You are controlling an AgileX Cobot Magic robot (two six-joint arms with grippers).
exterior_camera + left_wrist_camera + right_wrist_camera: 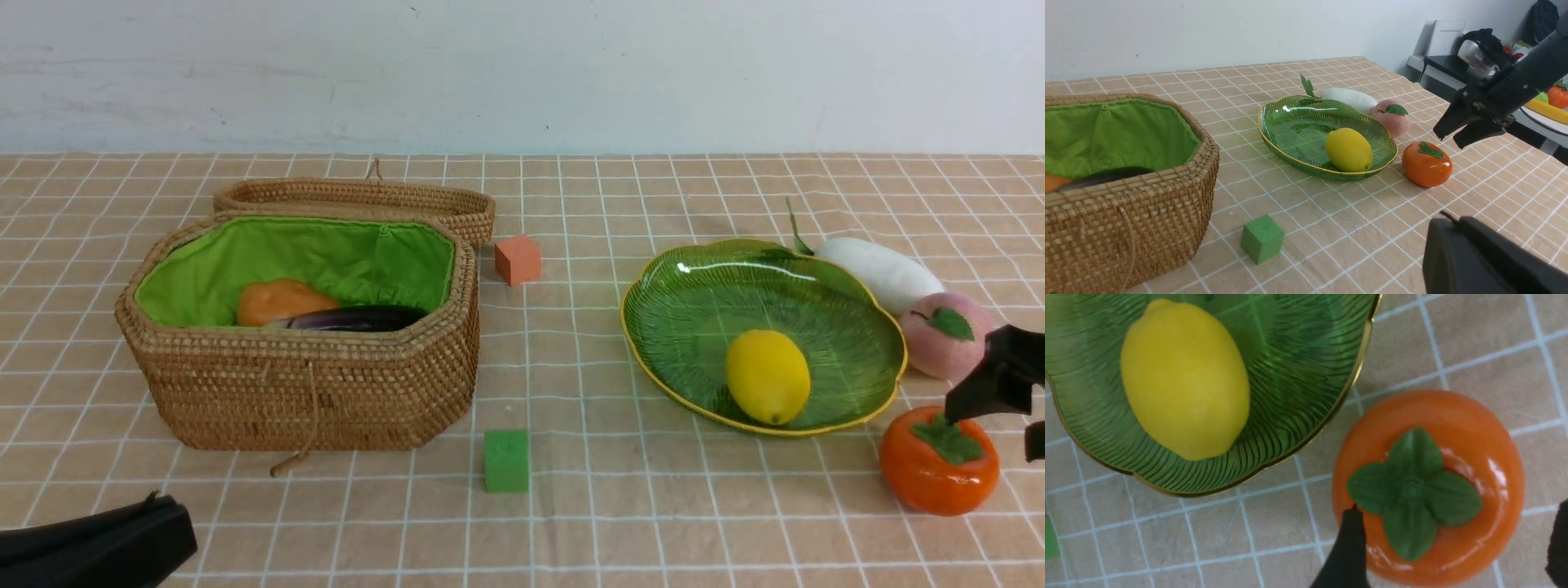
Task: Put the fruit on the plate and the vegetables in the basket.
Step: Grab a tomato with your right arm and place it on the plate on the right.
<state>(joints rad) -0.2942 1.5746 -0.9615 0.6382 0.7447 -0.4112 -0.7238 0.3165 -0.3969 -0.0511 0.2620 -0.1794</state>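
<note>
The yellow lemon (767, 376) lies on the green leaf-shaped plate (694, 286). The orange persimmon (939, 469) stands on the table just right of the plate's front rim. My right gripper (1000, 416) is open, its jaws astride the persimmon's top (1437, 437) and just above it, holding nothing. The pink peach (947, 335) and white radish (882, 273) lie behind the plate's right side. The basket (310, 392) holds the purple eggplant (359, 318) and an orange vegetable (277, 300), carrot or potato I cannot tell. My left gripper (155, 510) is shut and empty at the near left.
The shallow woven lid (359, 200) lies behind the basket. A small orange cube (518, 260) sits right of it, and a small green cube (506, 461) sits in front of the basket's right corner. A checked cloth covers the table (571, 531).
</note>
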